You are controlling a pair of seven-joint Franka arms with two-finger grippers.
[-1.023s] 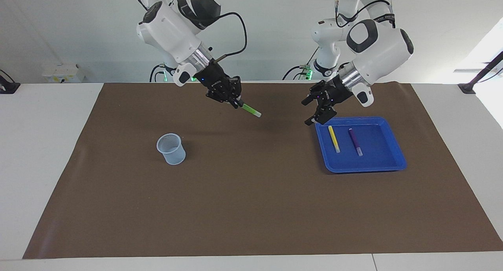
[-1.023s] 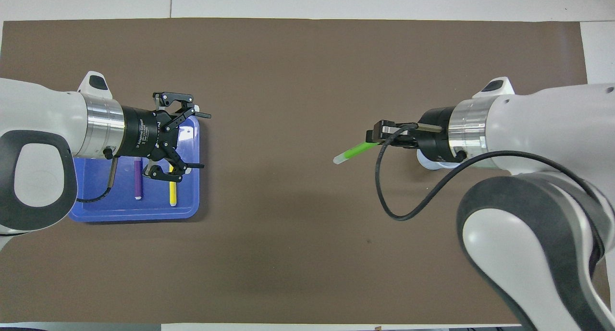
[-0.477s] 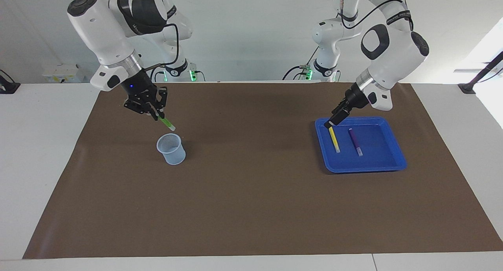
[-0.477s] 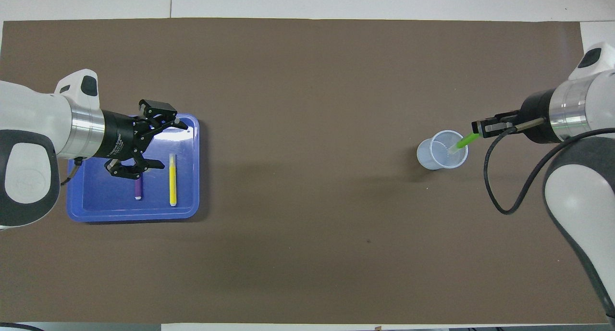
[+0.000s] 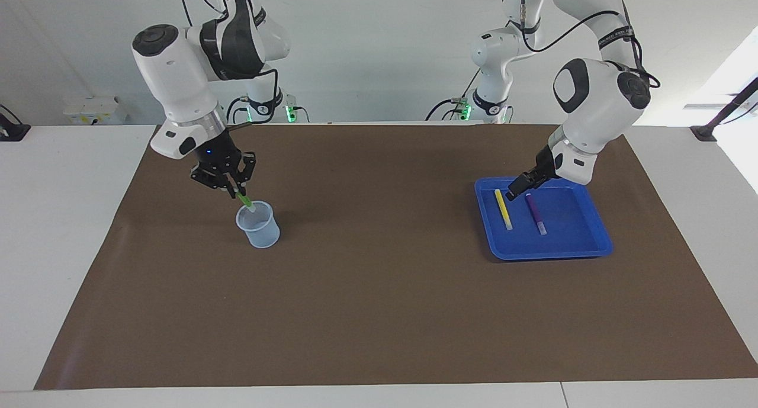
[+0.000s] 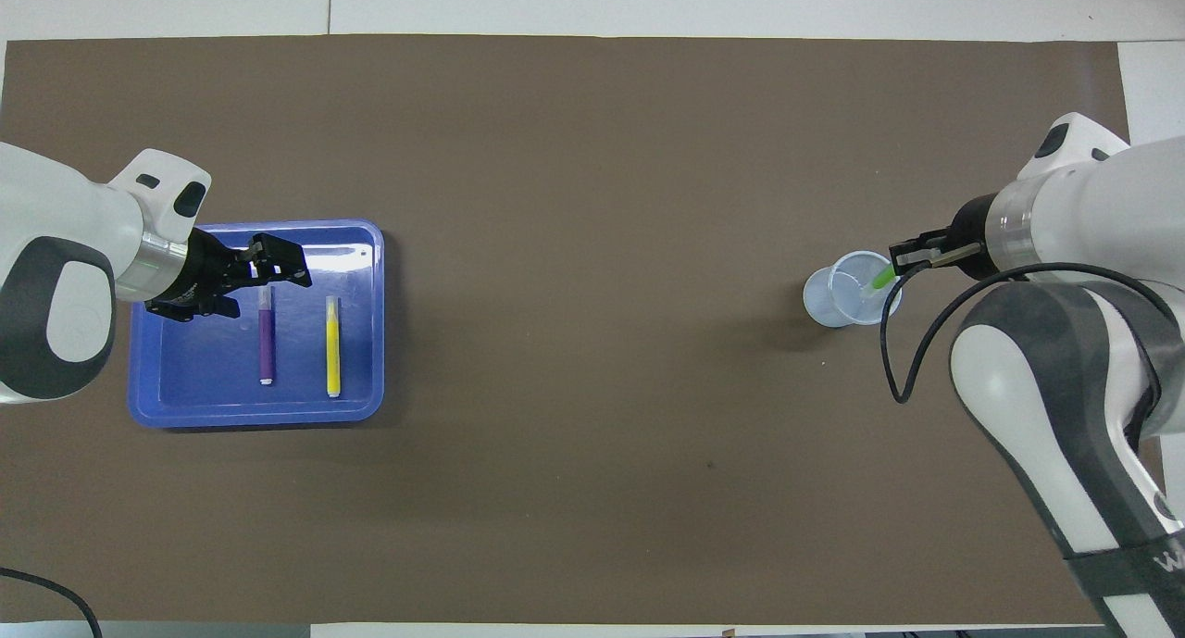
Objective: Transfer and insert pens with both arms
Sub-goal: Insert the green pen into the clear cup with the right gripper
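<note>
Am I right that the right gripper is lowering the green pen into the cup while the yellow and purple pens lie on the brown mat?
Not quite. The right gripper does hold the green pen at the cup, but the yellow pen and purple pen lie in the blue tray, not on the mat; the overhead view shows it.

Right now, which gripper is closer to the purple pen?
Left. The left gripper is well above the blue tray, over the purple pen's end farther from the robots. The right gripper is at the cup, holding the green pen, toward the right arm's end.
</note>
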